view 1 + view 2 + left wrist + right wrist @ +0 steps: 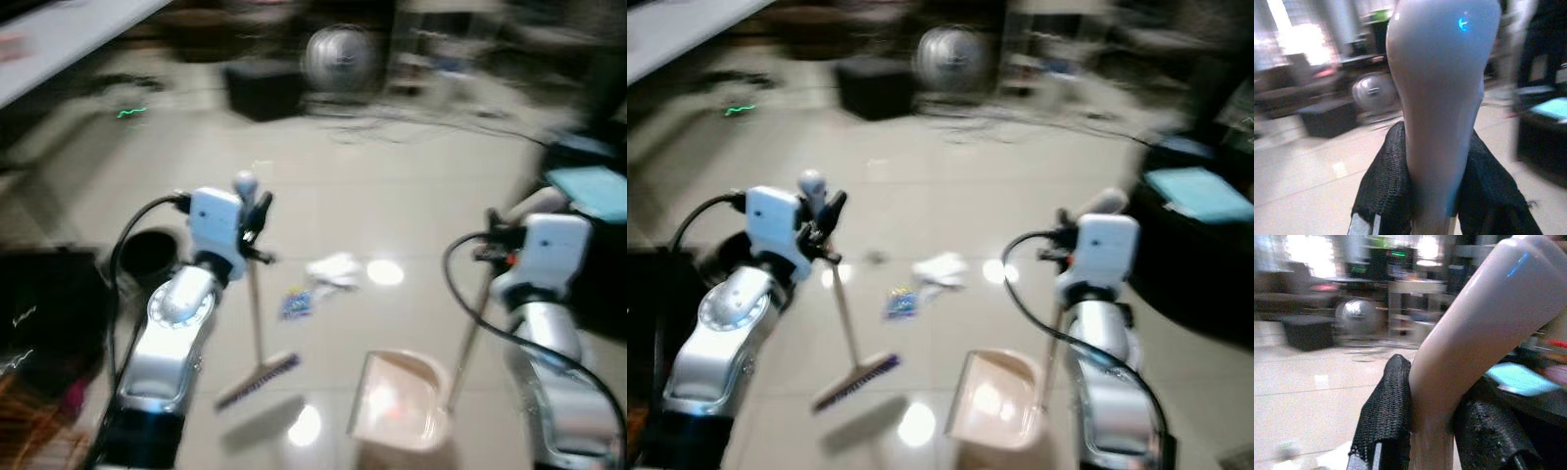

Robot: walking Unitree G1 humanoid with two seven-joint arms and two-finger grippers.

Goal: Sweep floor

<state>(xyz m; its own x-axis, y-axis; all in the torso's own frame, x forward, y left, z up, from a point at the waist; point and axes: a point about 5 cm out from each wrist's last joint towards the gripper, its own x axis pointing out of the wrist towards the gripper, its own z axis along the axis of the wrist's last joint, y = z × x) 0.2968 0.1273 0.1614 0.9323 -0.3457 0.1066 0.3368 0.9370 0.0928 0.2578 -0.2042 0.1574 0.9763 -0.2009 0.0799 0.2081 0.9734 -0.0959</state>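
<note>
My left gripper (257,223) is shut on the top of a broom handle (1442,98); the broom (257,323) is upright with its purple-bristled head (259,380) just above the tiled floor. My right gripper (495,245) is shut on the handle (1474,333) of a beige dustpan (400,399) held just above the floor to the broom's right. A crumpled white paper (334,268) and a small blue wrapper (296,305) lie on the floor just beyond both tools.
A black bin (149,255) stands at my left, beside a dark bag (44,304). A round fan (339,59) and a black box (263,90) sit far back with cables. A dark stand with a light blue item (593,191) is at the right.
</note>
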